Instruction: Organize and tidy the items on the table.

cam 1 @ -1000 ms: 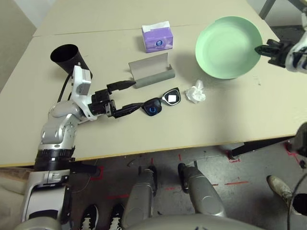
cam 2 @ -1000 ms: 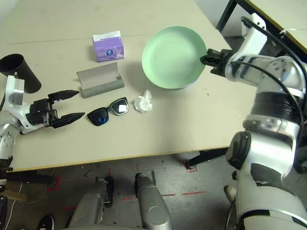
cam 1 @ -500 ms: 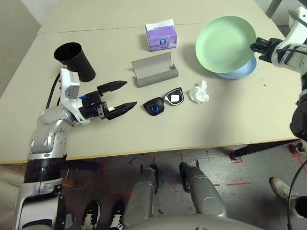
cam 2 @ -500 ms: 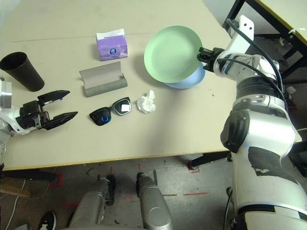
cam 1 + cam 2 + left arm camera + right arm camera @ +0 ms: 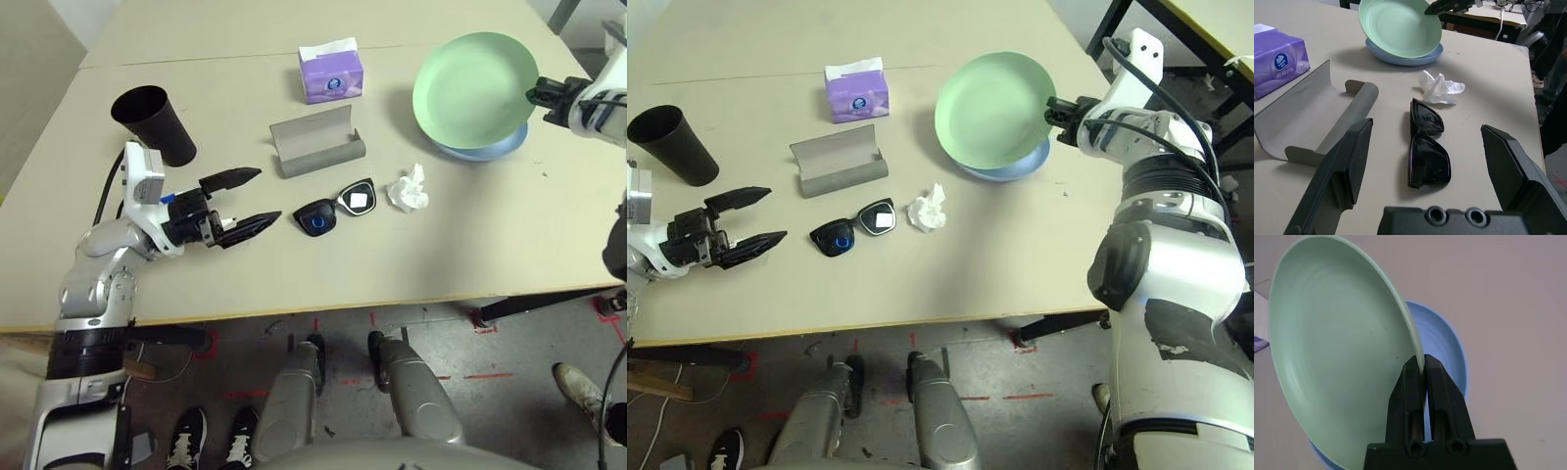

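Observation:
My right gripper (image 5: 536, 95) is shut on the rim of the green plate (image 5: 473, 90), holding it tilted just above the blue plate (image 5: 490, 150) at the table's far right. My left gripper (image 5: 257, 199) stands open near the left front, its fingertips just left of the black sunglasses (image 5: 335, 208). Behind the sunglasses lies the open grey glasses case (image 5: 315, 145). A crumpled white tissue (image 5: 408, 189) lies right of the sunglasses. The black cup (image 5: 152, 123) stands at the left, the purple tissue box (image 5: 330, 75) at the back middle. The pale beige table (image 5: 441, 245) carries everything.
Bare tabletop stretches along the front edge right of the sunglasses. The table's right edge runs just beyond the plates, with a dark frame (image 5: 1136, 20) behind it.
My right gripper has carried the green plate rightward, so it now hangs over the blue plate. The left arm drew back a little from the sunglasses. The camera shifted.

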Available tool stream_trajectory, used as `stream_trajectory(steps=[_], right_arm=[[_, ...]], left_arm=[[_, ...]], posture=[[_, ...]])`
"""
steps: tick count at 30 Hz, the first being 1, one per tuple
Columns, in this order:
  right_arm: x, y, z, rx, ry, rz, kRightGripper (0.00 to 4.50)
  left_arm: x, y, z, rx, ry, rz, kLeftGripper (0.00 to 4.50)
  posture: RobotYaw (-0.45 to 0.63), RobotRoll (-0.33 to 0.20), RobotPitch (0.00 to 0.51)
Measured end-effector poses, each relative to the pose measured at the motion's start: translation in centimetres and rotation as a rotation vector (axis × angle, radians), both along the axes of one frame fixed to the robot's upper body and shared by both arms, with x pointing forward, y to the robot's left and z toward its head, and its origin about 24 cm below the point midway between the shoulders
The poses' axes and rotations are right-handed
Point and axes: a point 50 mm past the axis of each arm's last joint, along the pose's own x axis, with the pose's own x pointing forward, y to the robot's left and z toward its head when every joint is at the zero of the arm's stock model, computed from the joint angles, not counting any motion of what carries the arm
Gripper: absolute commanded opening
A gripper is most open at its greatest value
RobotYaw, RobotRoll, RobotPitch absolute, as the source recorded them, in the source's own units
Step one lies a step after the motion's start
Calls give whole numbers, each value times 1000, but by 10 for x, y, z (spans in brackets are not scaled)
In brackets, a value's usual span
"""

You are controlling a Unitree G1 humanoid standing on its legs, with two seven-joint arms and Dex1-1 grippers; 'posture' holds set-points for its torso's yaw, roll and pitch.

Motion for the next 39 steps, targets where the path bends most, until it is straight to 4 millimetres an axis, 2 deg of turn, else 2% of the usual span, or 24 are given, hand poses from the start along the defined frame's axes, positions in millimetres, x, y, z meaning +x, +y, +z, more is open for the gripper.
stream_trajectory(steps=[8,12,21,26,30,33,36,39], right_arm=[[-1,-2,-2,-29,18,-11,20],[-1,-3,-3,-33,25,-16,1146],[-3,-7,-2,-36,25,-29,4476],[-5,-10,-1,-30,35,-29,4476],[-17,-12,14,-86,35,68,4476],[-43,-18,19,-180,32,163,4476],[-87,-18,-1,-308,113,278,4476],[-119,1,-21,-360,155,420,4476]], left_arm=[[0,0,0,-1,2,0,4500],[0,-1,-1,-2,3,-1,4500],[4,-1,-1,-11,2,1,4500],[5,0,-2,-13,0,4,4500],[7,-1,-1,-14,-10,1,4500],[8,1,-2,-15,-8,3,4500],[8,6,-2,-11,-5,17,4500],[8,8,-3,-8,-2,18,4500]], posture=[[-234,0,284],[-238,0,284],[-245,0,272],[-251,0,262],[-249,0,263],[-253,0,270],[-265,0,275],[-280,0,278]])
